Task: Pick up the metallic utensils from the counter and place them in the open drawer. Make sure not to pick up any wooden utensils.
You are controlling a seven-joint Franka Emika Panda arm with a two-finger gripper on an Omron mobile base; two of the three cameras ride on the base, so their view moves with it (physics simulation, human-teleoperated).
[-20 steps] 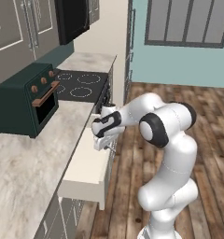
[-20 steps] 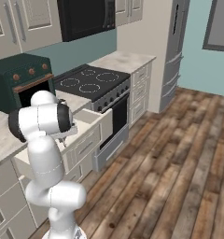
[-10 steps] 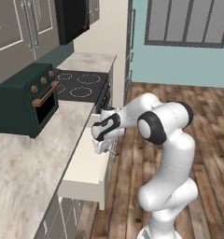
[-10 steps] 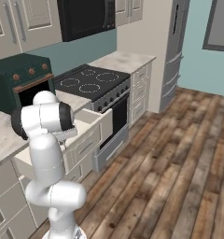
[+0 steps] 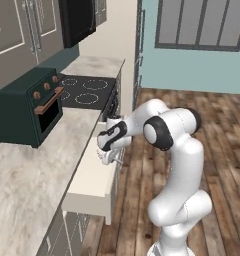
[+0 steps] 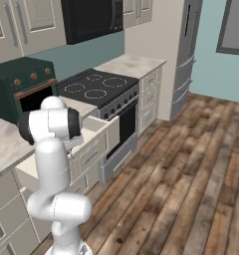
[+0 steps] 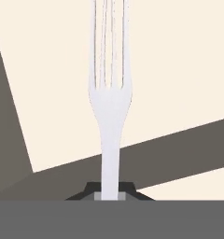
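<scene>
Above the cream drawer [image 5: 92, 175], my jaws are clenching the fork [image 7: 110, 107]; next I should be lowering and releasing it.

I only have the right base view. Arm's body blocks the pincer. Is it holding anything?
Observer: Yes. In the hand view the pincer is shut on a pale silvery fork, gripped by the handle, tines pointing away.
Operator: Where is it relative to the drawer?
Observer: The left base view puts the pincer over the open drawer, near its end closest to the stove.
Operator: What's under the fork?
Observer: In the hand view, the drawer's plain cream floor lies behind the tines, with a dark band crossing below.
</scene>
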